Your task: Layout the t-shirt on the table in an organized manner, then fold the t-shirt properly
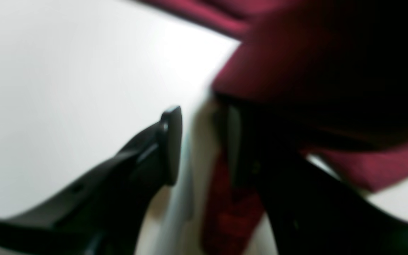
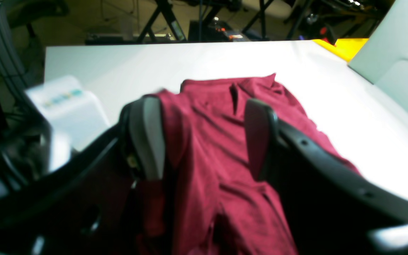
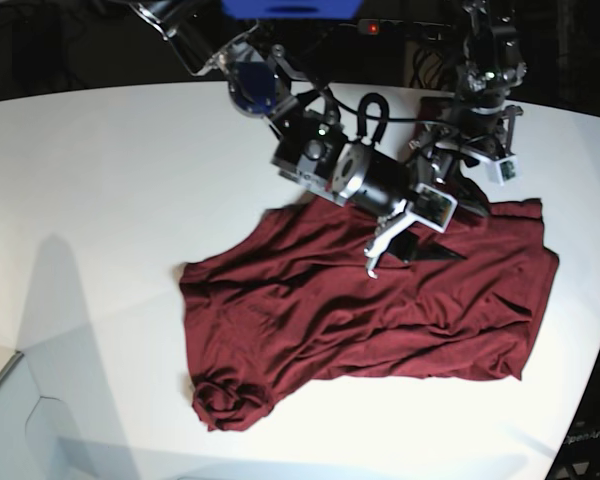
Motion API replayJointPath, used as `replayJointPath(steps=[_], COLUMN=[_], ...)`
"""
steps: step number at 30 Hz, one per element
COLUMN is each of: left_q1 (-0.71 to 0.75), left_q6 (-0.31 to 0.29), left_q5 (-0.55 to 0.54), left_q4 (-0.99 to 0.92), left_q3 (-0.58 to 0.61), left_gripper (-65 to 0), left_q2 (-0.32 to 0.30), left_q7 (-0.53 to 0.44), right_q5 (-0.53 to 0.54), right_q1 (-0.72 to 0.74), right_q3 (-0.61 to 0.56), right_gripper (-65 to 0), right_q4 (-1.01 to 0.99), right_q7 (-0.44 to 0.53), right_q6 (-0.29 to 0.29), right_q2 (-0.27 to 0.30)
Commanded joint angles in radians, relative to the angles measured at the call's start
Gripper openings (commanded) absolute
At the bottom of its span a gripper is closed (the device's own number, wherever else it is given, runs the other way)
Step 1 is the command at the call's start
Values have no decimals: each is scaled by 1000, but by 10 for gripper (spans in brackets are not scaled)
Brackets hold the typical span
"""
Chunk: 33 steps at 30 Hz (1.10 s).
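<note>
The t-shirt (image 3: 380, 310) lies in the centre and right part of the base view, on the white table (image 3: 100, 200). It is spread only partly: the lower left corner is rolled into a small bundle, many wrinkles cross the body, and the upper right part goes under the arms, so the layout step is, in my judgement, not finished.

The right gripper (image 3: 392, 242) hangs over the upper middle of the shirt. In the right wrist view its fingers (image 2: 147, 136) stand wide apart, with maroon cloth lying between and below them, and nothing is pinched. The left gripper (image 1: 204, 141) is at the upper right of the base view, close to the far edge of the shirt. In the left wrist view its jaws are partly open with a narrow gap; the picture is blurred, and I cannot tell if a fold of cloth is caught at the right finger or only lies beside it.

To do this step well, I think each gripper should take one layer only, near an edge or corner and not in the middle of the body. Then the two should pull apart slowly and low over the table, so the thin fabric slides flat. The rolled corner at the lower left needs separate opening before any fold.
</note>
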Motion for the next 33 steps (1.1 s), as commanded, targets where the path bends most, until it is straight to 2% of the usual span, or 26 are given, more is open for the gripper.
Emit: replayJointPath(steps=[1,5,11,23,25,28,33], left_q1=[2,6,4,-10,-21,-22,-11], left_q6=[-5,-5,-5,-5,-5,-4,-4], left_q5=[-1,-1,-6,0,0,-3,-7], left_q4=[7,17,3,-36,-51,-51,-23], left_q3=[10,54,104,189,182,168,65], left_gripper=[-436,-436,-436,-443,-492,-640,-650], left_q2=[0,0,-42,-42,-42,-77,-97], left_q7=[-14,-14,-14,-14,-14,-14,-12], right_q5=[12,12,11,8,8,8,6], right_q1=[15,15,15,15,15,15,15], right_q3=[-1,-1,5,6,6,6,6], right_gripper=[-294,-294,-294,-294,-294,-294,-294], right_q4=[28,35,34,34,32,31,26], right_q7=[37,37,37,31,31,31,31], right_q6=[-5,-5,-5,-5,-5,-5,-5], right_q2=[-15,-15,-15,-15,-15,-8,11])
